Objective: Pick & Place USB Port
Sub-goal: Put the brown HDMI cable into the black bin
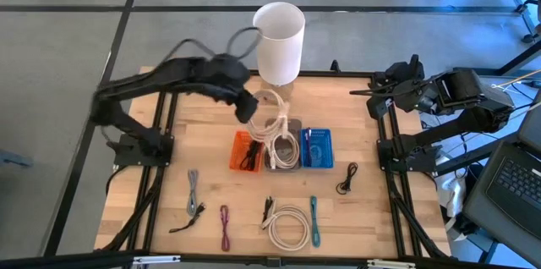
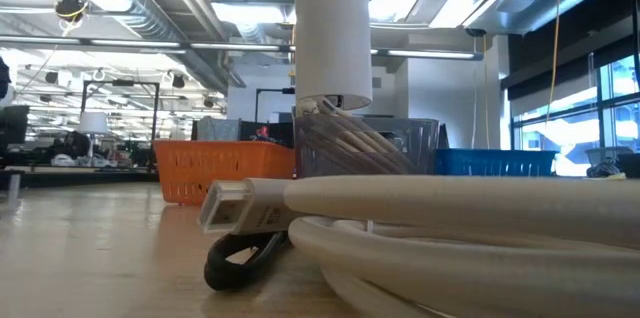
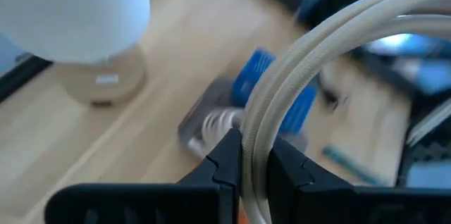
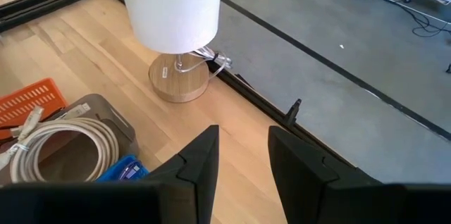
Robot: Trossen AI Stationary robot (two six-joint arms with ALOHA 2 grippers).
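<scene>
A thick white USB cable (image 1: pixel 275 123) runs from my left gripper (image 1: pixel 248 107) down into a coil in the grey middle bin (image 1: pixel 293 125). That bin stands between an orange bin (image 1: pixel 239 144) and a blue bin (image 1: pixel 319 149). My left gripper hovers high above the bins' far side, shut on the cable. In the left wrist view the cable (image 3: pixel 320 44) arcs away from my left gripper (image 3: pixel 255 166). My right gripper (image 4: pixel 243 159) is open and waits at the table's far right corner (image 1: pixel 397 83). My left gripper pinches a loop of the white cable, two strands side by side (image 3: pixel 255 122), between its two fingers (image 3: pixel 224 155). It comes from above, slanting toward the table's right. The held loop is lifted, and the cable's lower coil (image 4: pixel 67 139) lies in the grey bin.
A white-shaded lamp (image 1: pixel 279 39) on a wooden base stands at the far edge behind the bins. Several cables lie on the near half: grey (image 1: pixel 193 193), purple (image 1: pixel 225 227), a white coil (image 1: pixel 288 227), teal (image 1: pixel 314 220), black (image 1: pixel 347 178). The white coil (image 2: pixel 450 213) fills the lower right of the low view.
</scene>
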